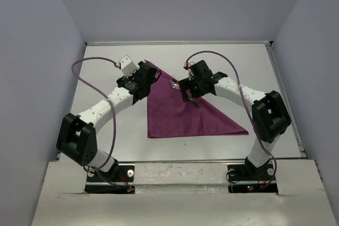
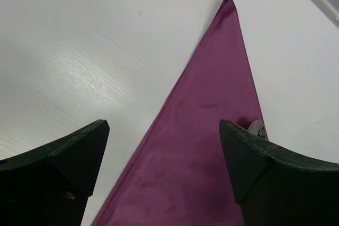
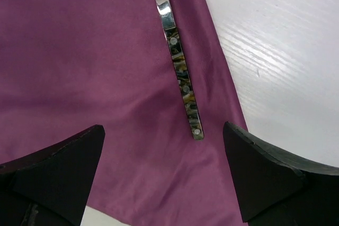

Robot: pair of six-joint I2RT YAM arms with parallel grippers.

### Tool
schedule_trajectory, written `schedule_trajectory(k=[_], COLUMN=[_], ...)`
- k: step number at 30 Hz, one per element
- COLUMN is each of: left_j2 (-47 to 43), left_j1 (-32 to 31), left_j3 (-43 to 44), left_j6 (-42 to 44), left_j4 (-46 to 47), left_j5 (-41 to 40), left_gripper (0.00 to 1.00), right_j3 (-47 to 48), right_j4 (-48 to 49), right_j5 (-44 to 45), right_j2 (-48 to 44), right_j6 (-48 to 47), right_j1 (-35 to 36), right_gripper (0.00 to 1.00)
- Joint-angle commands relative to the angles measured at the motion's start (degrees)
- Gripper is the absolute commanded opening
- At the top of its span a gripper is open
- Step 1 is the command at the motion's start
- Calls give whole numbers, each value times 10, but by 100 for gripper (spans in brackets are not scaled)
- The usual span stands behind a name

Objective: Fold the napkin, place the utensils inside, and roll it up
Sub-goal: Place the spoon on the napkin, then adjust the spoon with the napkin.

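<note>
The plum-purple napkin (image 1: 180, 115) lies flat on the table, folded into a triangle. A spoon (image 3: 183, 78) with a metal head and a mottled dark handle lies on it near its upper right edge. My right gripper (image 1: 189, 95) hovers just above the spoon, jaws wide open and empty; in the right wrist view (image 3: 164, 157) the handle end lies between the fingers. My left gripper (image 1: 152, 78) is open and empty over the napkin's far left corner (image 2: 212, 130). A bit of the spoon's metal head (image 2: 256, 127) peeks past the left gripper's right finger. No other utensil shows.
The white table (image 1: 106, 72) is boxed in by grey walls at left, back and right. A raised rail (image 1: 286, 93) runs along its right side. Purple cables (image 1: 79, 78) loop off both arms.
</note>
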Motion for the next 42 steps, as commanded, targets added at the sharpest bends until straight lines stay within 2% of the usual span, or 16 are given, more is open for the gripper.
schedule_trajectory(k=[1, 5, 10, 13, 14, 20, 37, 42], left_j2=[-79, -122, -156, -158, -159, -158, -133, -128], left_j1=[17, 20, 25, 25, 26, 26, 27, 27], left_j3=[-8, -39, -68, -67, -68, -76, -67, -59], left_j6=[142, 203, 215, 216, 215, 211, 178, 183], left_j4=[58, 86, 91, 80, 79, 78, 43, 29], left_j5=[14, 55, 53, 51, 51, 58, 46, 38], left_gripper=[99, 99, 99, 99, 99, 99, 99, 99], right_j3=[48, 68, 85, 95, 98, 95, 76, 61], right_j4=[26, 27, 28, 28, 28, 28, 34, 47], right_j5=[7, 14, 28, 43, 48, 71, 88, 80], right_j2=[55, 95, 130, 144, 148, 150, 149, 134], right_j6=[-32, -27, -20, -22, -22, -23, -43, -63], right_j1=[4, 9, 15, 20, 25, 25, 30, 30], right_gripper=[100, 99, 79, 74, 68, 53, 38, 21])
